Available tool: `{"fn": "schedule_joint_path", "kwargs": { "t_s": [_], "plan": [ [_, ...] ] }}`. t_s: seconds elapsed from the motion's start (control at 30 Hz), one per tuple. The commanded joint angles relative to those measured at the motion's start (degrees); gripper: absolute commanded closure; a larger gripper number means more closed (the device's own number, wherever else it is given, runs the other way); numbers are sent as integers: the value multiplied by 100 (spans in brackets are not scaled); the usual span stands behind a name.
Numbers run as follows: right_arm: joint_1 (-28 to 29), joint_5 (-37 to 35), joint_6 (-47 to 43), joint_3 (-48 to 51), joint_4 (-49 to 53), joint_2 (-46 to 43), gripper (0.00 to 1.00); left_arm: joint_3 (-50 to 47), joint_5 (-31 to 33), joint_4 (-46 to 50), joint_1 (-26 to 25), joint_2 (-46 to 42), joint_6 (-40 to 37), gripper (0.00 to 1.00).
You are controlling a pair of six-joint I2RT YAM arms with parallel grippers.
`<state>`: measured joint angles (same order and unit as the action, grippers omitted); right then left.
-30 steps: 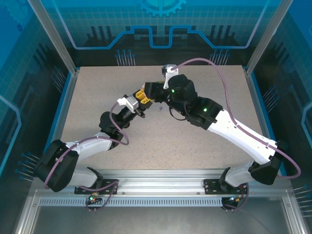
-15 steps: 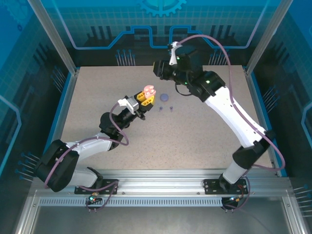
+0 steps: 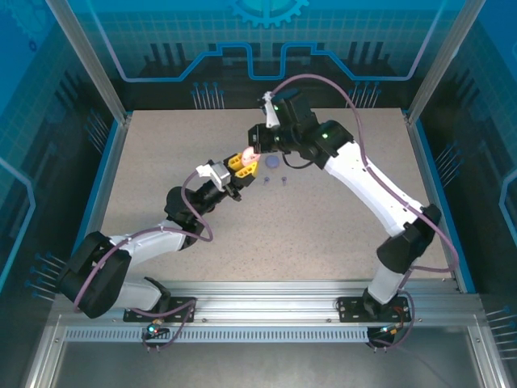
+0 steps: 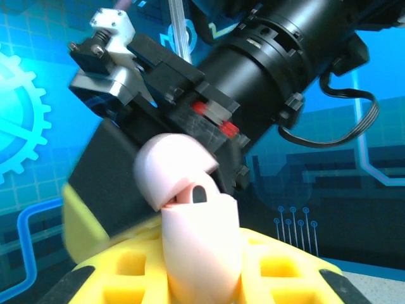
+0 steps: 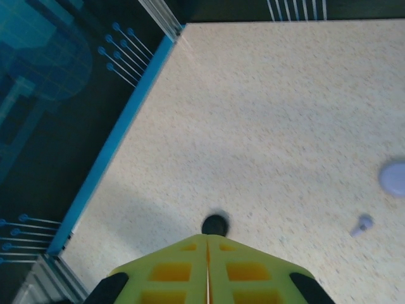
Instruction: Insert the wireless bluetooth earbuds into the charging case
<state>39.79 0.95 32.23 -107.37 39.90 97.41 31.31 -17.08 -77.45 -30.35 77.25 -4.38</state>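
My left gripper [image 3: 241,164] is shut on a pale pink charging case [image 4: 201,244], held upright above the table. Its lid [image 4: 172,166] is tipped partly open, and a pink earbud [image 4: 196,194] with a dark tip sits inside. My right gripper [image 3: 255,147] hangs just behind the case, close to the lid. Its yellow fingers [image 5: 166,271] are pressed flat together with nothing between them. A purple earbud [image 5: 362,225] lies on the table near a round purple case [image 5: 395,178]. From above, two purple earbuds [image 3: 264,179] lie beside that purple case [image 3: 273,162].
A small black round thing [image 5: 215,224] shows just past my right fingertips. The blue table border [image 5: 117,142] and the enclosure wall run along the left. The speckled tabletop [image 3: 323,234] stretches out toward the back wall.
The right arm lifted away from the left gripper toward the back, then came down beside the pink case. Its jaws went from open to shut. The left arm held still.
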Motion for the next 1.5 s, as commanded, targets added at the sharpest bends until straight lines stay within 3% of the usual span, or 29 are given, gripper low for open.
{"fn": "schedule_joint_path", "kwargs": {
  "t_s": [0.0,0.13,0.27,0.47,0.67,0.87,1.07,1.33,1.47],
  "plan": [
    [325,3,-47,608,-72,-734,91,-2,112,-63,-32,83,138,100],
    [266,-417,87,1015,-243,-1168,88,-33,121,-173,-33,163,304,100],
    [-16,-755,339,1180,-293,-1349,71,-105,201,-255,-41,211,517,100],
    [-402,-1146,643,1682,-411,-1568,64,-280,665,46,-32,279,1109,100],
    [-479,-1383,662,2331,-492,-1517,54,-440,1040,1315,-26,223,1992,100],
    [-517,-1298,857,2855,-739,-1250,50,-474,1263,3040,-28,-55,3083,100],
    [-421,-1279,934,2842,-822,-730,48,-455,1049,4199,-27,25,3649,100],
    [-375,-1435,985,2714,-745,-219,43,-362,564,4307,-19,819,3881,95],
    [-376,-1553,970,2653,-640,-114,42,-508,488,3797,-15,1223,4001,92]
  ]
}}
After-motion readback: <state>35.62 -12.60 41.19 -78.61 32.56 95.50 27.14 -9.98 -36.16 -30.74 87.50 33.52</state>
